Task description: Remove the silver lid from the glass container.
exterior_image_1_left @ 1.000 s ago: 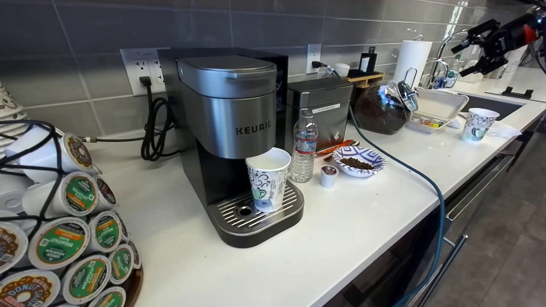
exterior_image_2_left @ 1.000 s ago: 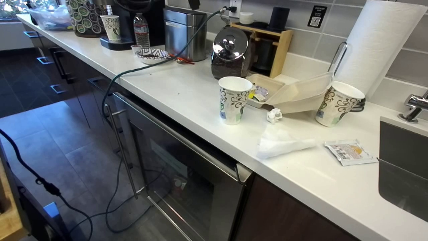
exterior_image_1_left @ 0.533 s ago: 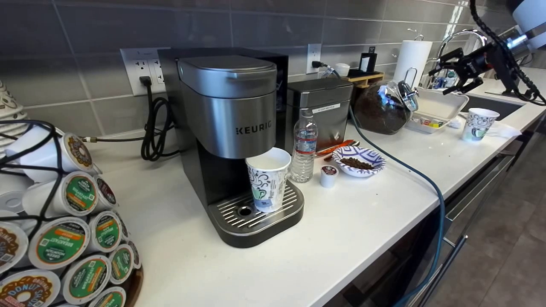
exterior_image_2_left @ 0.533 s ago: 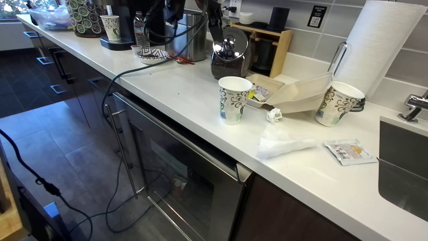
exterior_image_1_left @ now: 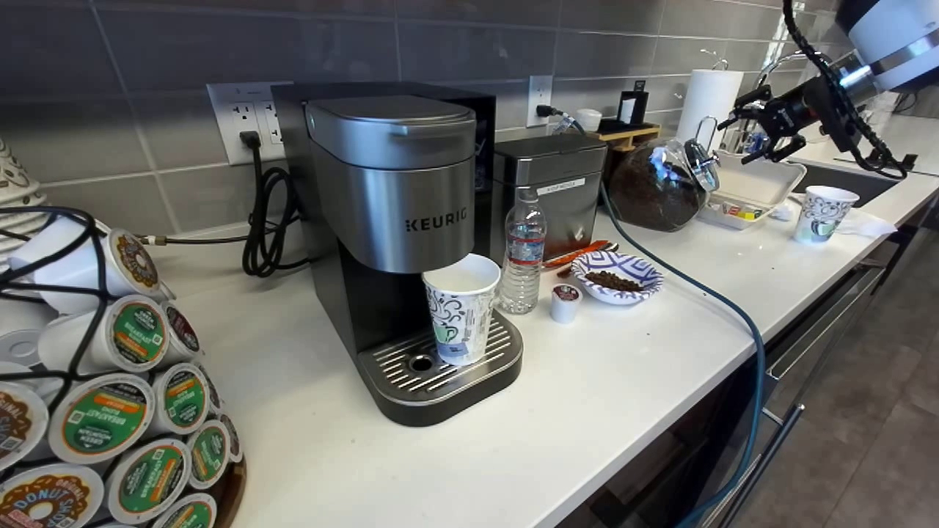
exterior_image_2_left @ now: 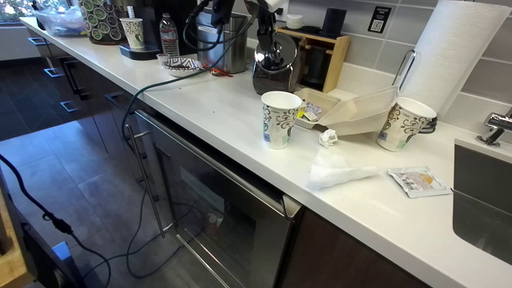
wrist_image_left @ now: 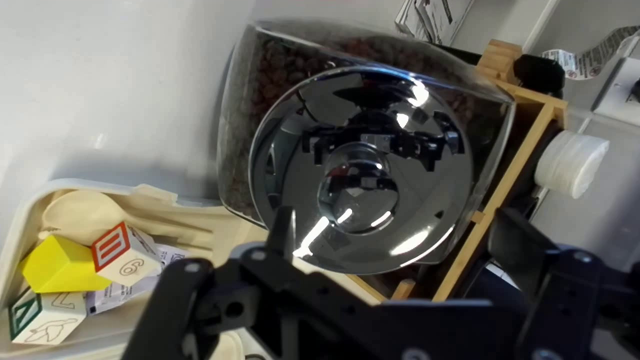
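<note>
Tool (wrist_image_left: pixel 395 216) nearer the silver lid (wrist_image_left: pixel 360 172), jaws wide apart; lid on glass container (exterior_image_1_left: pixel 649 189), its axis obliquely upward

Surface: white counter (exterior_image_2_left: pixel 232 114) | Standing: coffee machine (exterior_image_1_left: pixel 396 187), water bottle (exterior_image_1_left: pixel 521 280), coffee pod (exterior_image_1_left: pixel 565 306), patterned bowl (exterior_image_1_left: pixel 625 296), metal bin (exterior_image_1_left: pixel 565 213), glass jar (exterior_image_1_left: pixel 649 189) | Nearer sink (exterior_image_2_left: pixel 482 172): open takeout box (exterior_image_2_left: pixel 360 116), two paper cups (exterior_image_2_left: pixel 279 124) | Lying: crumpled paper (exterior_image_2_left: pixel 328 138), tissue (exterior_image_2_left: pixel 340 172), sachet (exterior_image_2_left: pixel 419 182) just beside sink

Wood rack (wrist_image_left: pixel 518 165) blocks 1 side of jar (wrist_image_left: pixel 239 130); cntr (wrist_image_left: pixel 125 85) opp. free.
</note>
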